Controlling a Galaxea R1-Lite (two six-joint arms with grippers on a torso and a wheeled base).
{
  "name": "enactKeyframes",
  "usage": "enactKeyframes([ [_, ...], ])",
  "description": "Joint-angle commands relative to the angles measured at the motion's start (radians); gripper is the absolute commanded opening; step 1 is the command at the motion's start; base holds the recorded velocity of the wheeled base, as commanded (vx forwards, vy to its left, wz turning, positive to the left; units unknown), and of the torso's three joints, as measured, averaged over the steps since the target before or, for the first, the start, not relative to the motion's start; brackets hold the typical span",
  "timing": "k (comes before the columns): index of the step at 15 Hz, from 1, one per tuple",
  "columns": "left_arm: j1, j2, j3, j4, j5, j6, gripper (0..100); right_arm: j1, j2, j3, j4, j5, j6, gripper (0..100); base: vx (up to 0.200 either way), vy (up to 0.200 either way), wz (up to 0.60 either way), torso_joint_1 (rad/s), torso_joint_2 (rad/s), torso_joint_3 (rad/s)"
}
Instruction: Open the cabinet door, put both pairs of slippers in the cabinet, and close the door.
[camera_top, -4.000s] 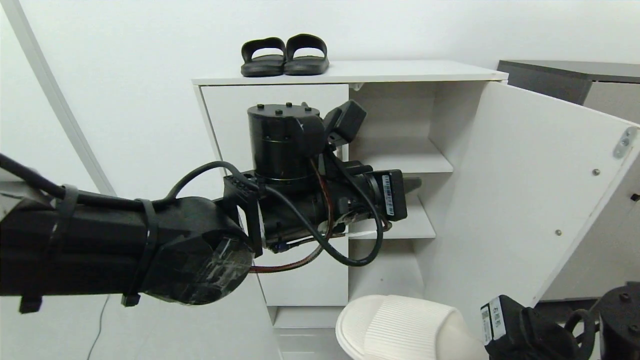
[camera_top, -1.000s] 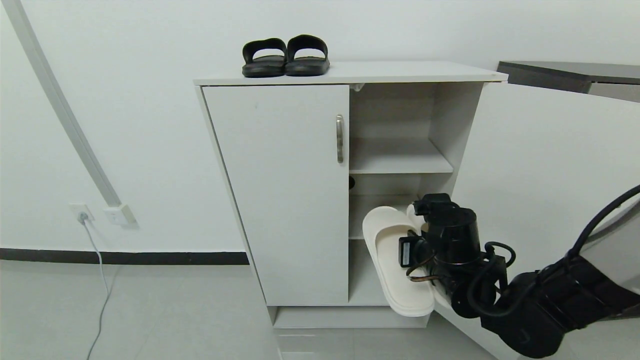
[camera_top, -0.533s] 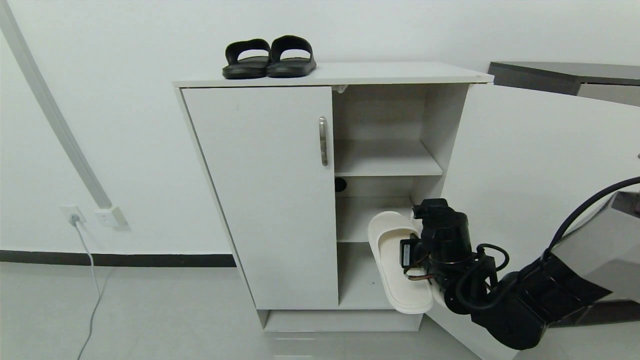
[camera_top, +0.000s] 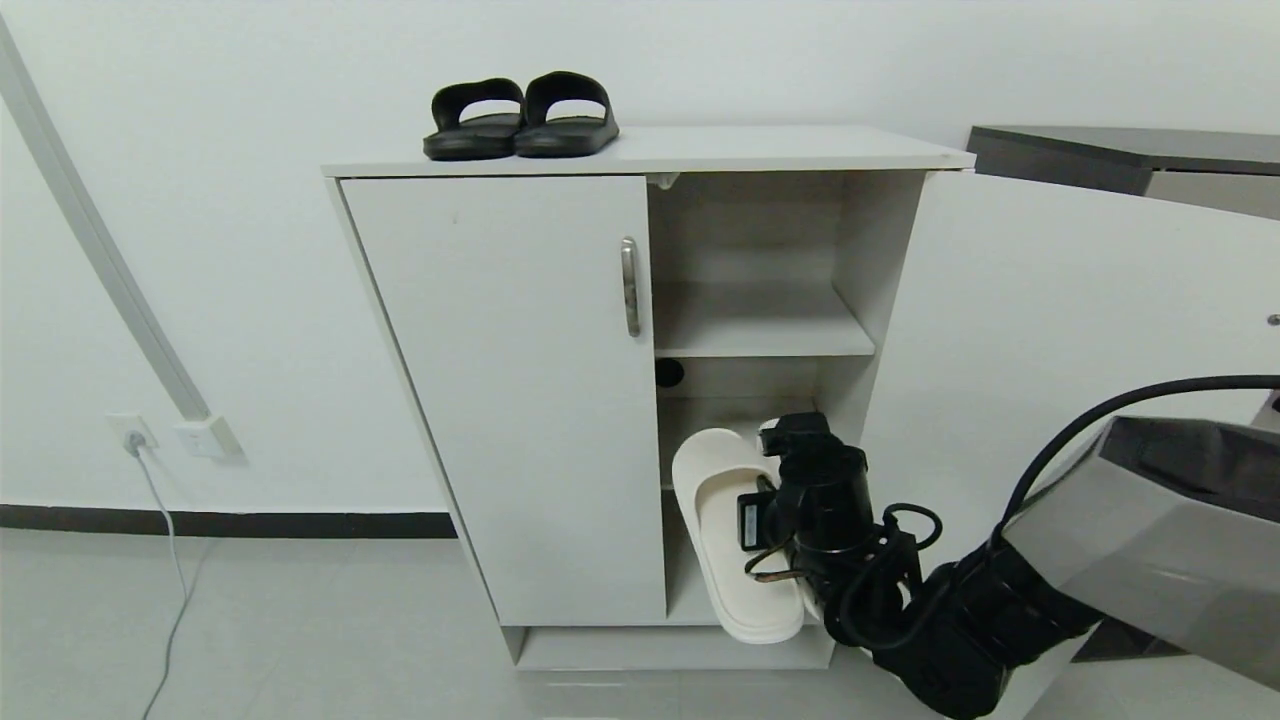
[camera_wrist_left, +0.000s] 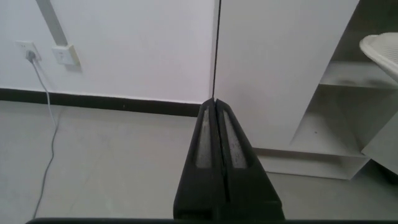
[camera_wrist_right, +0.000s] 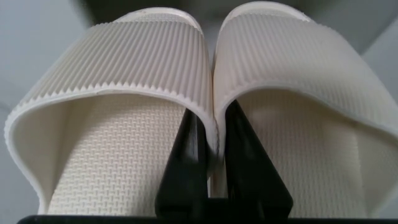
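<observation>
While our right hand (camera_wrist_right: 209, 134) pinches the white slippers (camera_top: 725, 540) together, we hold them low before the open cabinet (camera_top: 500, 400), maybe just touching it. Our left hand (camera_wrist_left: 214, 118) is squeezed closed on nothing; the black slippers (camera_top: 520, 115) sit on top.

Open cabinet (camera_top: 780, 148), white slippers (camera_top: 710, 530) in front, black slippers (camera_top: 560, 135) atop.

Home entryway; white shoe cabinet (camera_top: 500, 400); tiled floor (camera_top: 250, 630).

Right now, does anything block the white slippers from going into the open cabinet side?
Nothing visible does. The right gripper holds the white slippers before the cabinet; its right door is swung wide and the shelves behind look bare.
</observation>
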Motion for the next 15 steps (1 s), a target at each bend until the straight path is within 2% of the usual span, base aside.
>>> enactKeyframes([
  [1, 0.001, 0.005, 0.000, 0.001, 0.000, 0.000, 0, -0.005, 0.071, -0.046, 0.001, -0.002, 0.007, 0, 0.000, 0.000, 0.00, 0.000, 0.00, 0.000],
  [8, 0.001, 0.005, -0.002, 0.001, -0.004, 0.001, 0, -0.025, 0.164, -0.119, -0.002, -0.014, 0.007, 0, 0.000, 0.000, 0.00, 0.000, 0.00, -0.009],
  [15, 0.001, 0.005, -0.002, 0.001, -0.004, 0.001, 0, -0.036, 0.169, -0.127, -0.002, -0.016, 0.007, 0, 0.000, 0.000, 0.00, 0.006, 0.00, -0.176],
])
